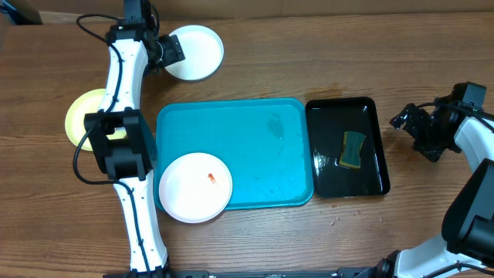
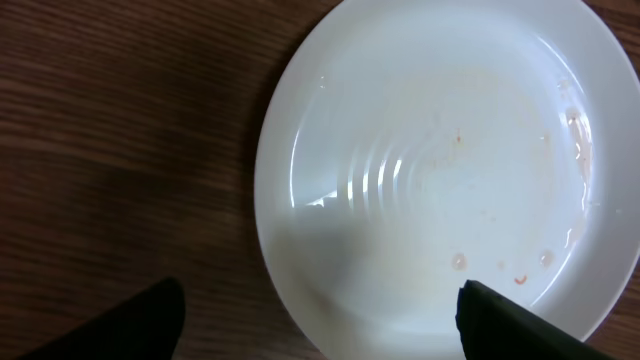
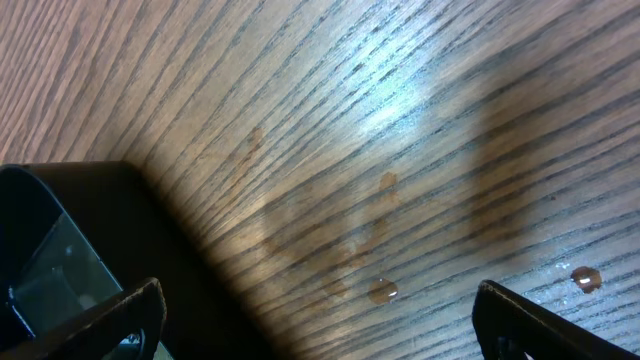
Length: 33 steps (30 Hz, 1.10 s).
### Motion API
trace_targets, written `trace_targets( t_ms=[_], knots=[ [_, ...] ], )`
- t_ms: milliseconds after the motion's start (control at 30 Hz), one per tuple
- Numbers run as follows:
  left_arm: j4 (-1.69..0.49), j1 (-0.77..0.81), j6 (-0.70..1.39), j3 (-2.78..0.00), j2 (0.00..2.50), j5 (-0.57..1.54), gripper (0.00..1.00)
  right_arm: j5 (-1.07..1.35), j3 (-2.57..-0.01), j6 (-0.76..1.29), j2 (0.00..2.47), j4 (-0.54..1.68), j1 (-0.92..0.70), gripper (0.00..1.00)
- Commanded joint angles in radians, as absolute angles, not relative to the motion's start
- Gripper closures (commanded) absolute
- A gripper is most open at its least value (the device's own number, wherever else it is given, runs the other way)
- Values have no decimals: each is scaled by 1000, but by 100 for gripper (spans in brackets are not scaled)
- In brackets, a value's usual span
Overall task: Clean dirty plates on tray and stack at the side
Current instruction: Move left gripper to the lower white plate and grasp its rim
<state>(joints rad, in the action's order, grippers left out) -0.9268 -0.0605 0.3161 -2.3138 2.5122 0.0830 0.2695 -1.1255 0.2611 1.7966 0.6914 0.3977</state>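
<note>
The turquoise tray [image 1: 255,139] lies mid-table. One white plate [image 1: 194,187] with an orange-red smear rests on its near-left corner, overhanging the rim. A second white plate [image 1: 197,52] lies on the table behind the tray; the left wrist view shows it [image 2: 440,170] with faint reddish traces. My left gripper [image 1: 173,52] [image 2: 320,330] is open at that plate's left edge, one finger over the plate, the other over the wood. A pale yellow-green plate [image 1: 77,116] sits at the far left, partly hidden by the left arm. My right gripper [image 1: 409,123] [image 3: 320,320] is open over bare wood.
A black tray [image 1: 384,154] holding a green-yellow sponge [image 1: 353,149] stands right of the turquoise tray; its corner [image 3: 60,230] shows in the right wrist view. Water droplets [image 3: 382,291] dot the wood there. The left arm reaches along the table's left side.
</note>
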Motion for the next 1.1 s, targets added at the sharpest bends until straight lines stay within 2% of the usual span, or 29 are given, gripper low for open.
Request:
trace_targets(
  t_ms=[0, 133, 233, 367, 467, 533, 567, 600, 633, 900, 1067],
  knots=[
    [-900, -51, 334, -2332, 2529, 70, 15, 263, -1147, 260, 1800, 685, 398, 0],
    [-876, -45, 333, -2332, 2564, 67, 21, 263, -1147, 259, 1800, 685, 398, 0],
    [-871, -43, 333, -2332, 2594, 66, 32, 263, -1147, 260, 1800, 685, 398, 0],
    [-851, -44, 338, -2332, 2628, 68, 32, 263, -1147, 260, 1800, 685, 398, 0],
    [-846, -45, 337, -2331, 2630, 67, 39, 263, -1147, 260, 1800, 685, 398, 0],
    [-836, -45, 337, -2331, 2630, 68, 49, 263, -1147, 259, 1800, 685, 398, 0],
    [-835, -45, 337, -2331, 2630, 68, 60, 263, -1147, 260, 1800, 685, 398, 0],
    [-837, -45, 337, -2331, 2630, 68, 82, 263, -1147, 260, 1800, 685, 398, 0],
    [-842, -45, 337, -2331, 2630, 68, 96, 263, -1147, 259, 1800, 685, 398, 0],
    [-896, -52, 337, -2334, 2576, 68, 96, 263, -1147, 260, 1800, 685, 398, 0],
    [-913, -54, 347, -2334, 2427, 55, 96, 263, -1147, 260, 1800, 685, 398, 0]
  ],
)
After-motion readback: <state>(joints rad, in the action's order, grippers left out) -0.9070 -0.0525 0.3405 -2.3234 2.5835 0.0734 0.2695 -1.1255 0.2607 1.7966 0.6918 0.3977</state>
